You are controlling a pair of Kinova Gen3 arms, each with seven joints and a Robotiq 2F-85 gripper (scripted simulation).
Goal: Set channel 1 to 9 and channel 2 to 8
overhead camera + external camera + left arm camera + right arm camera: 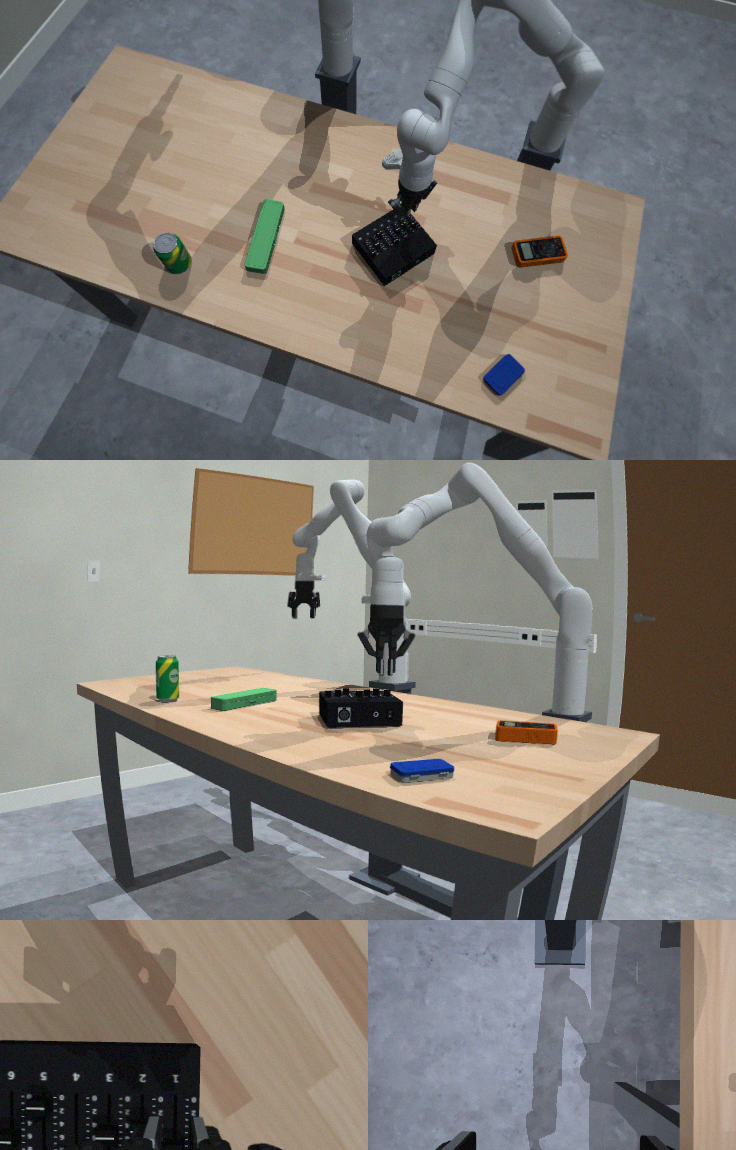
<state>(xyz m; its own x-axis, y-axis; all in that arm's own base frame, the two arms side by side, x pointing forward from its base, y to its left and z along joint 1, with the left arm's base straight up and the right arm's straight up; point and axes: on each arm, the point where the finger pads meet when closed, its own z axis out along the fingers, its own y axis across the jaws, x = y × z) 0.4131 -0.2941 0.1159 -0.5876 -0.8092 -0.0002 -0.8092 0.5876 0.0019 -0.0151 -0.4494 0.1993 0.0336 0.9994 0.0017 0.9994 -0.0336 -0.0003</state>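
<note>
Left tool [402,208] [385,670] [175,1127] points down, nearly closed; right tool [303,614] [558,1142] hangs open.

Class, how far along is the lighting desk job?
Done: nothing I can confirm; channel 1 and 2 knobs are out of sight. In hand: the left gripper, nearly closed, is over channel 1 of the desk. Left: likely both settings.
</note>
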